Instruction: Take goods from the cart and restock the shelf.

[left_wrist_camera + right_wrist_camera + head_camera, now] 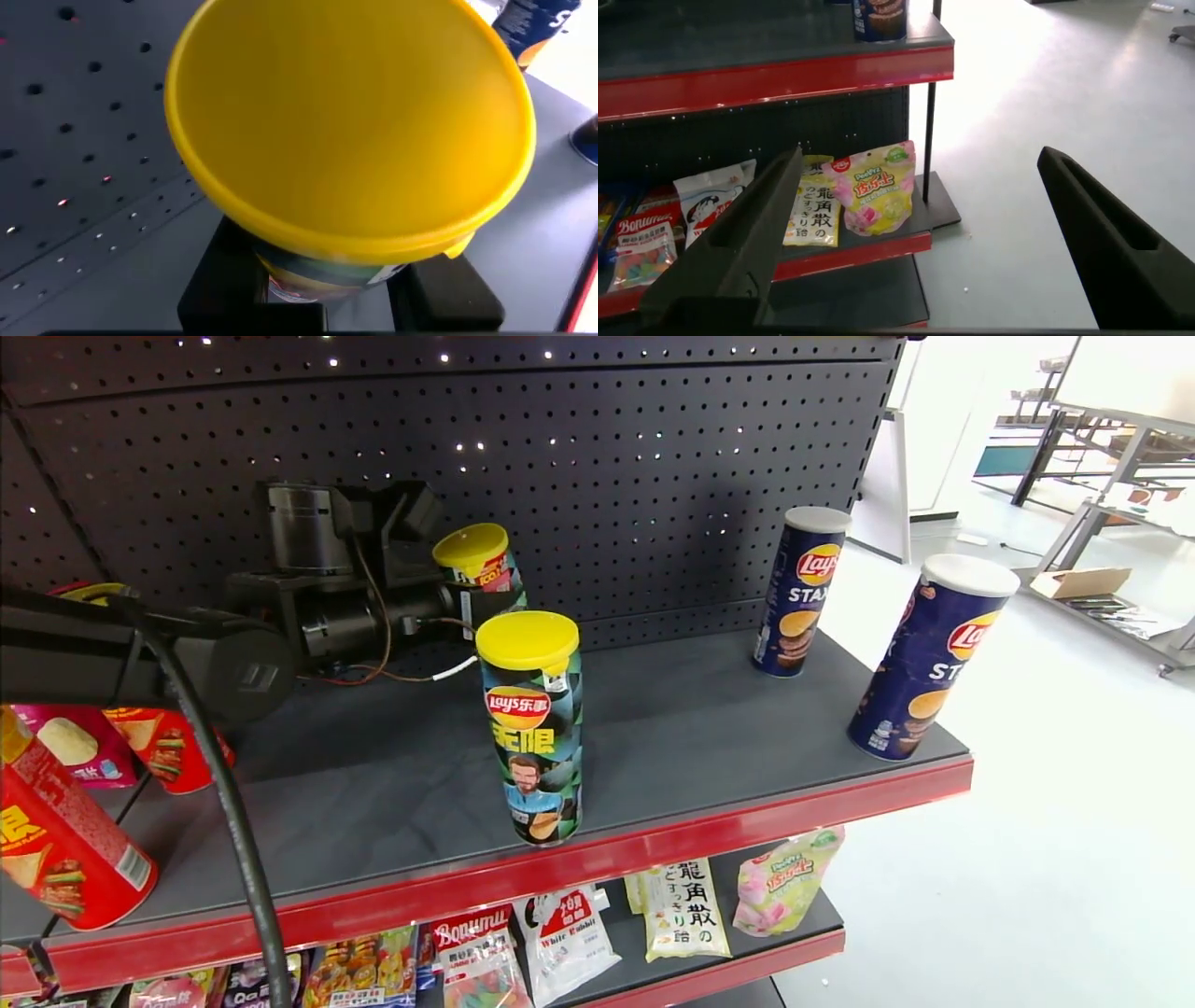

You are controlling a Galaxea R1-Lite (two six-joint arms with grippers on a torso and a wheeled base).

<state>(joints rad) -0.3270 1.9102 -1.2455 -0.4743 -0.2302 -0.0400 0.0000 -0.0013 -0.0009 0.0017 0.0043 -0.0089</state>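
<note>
Shelf board (373, 784) is looking like matt dark grey painted metal with a shinier red front lip (653, 847), and the pegboard (607, 457) behind is coming across as the same flat punched sheet metal. The front can (532, 756) and back can (495, 581) are wearing glossy printed wraps under smooth yellow plastic lids (346, 121), the blue cans (798, 597) are sporting white plastic lids, and the snack bags (677, 910) below are gleaming like crinkly plastic film. The right gripper (920, 151) is showing matt black plastic fingers (738, 243), and the floor (1027, 859) is looking smooth and faintly shiny.
</note>
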